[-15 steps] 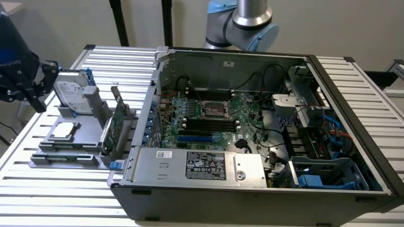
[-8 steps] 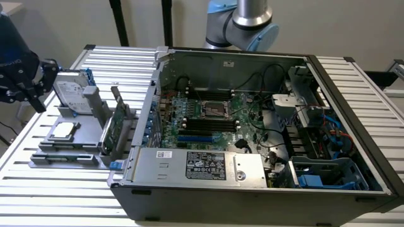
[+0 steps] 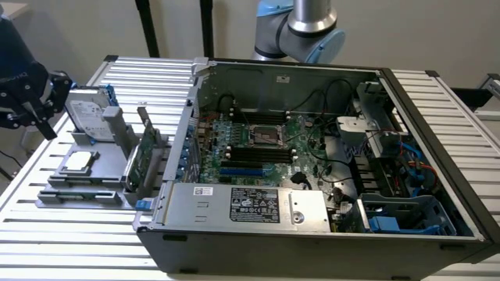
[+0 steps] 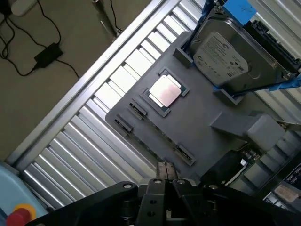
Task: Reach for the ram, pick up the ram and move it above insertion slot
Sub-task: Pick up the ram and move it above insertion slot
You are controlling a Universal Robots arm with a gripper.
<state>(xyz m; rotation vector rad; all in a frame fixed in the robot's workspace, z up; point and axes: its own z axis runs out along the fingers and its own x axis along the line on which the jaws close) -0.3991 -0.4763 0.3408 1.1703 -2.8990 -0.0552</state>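
Ram stick (image 3: pixel 84 196), as best we can make out, lies low in the long holder along the front edge of the gray tray (image 4: pixel 197 113), which sits on the slatted table (image 3: pixel 62 246) beside the open computer case (image 3: pixel 234 249). The gripper (image 4: pixel 165 170) hangs above that tray at the exterior view's left, its fingertips (image 4: pixel 161 170) pressed together and grasping nothing, with the processor (image 4: pixel 164 91) and hard drive (image 4: pixel 225 54) ahead of it in the wrist view. We judge the reach barely begun. Done well, it calls for fingers parted before descent and squared across the stick's thin faces near its middle, a straight drop clear of the tall green card (image 3: pixel 139 161), and a vertical lift so the stick leaves its holder without twisting.
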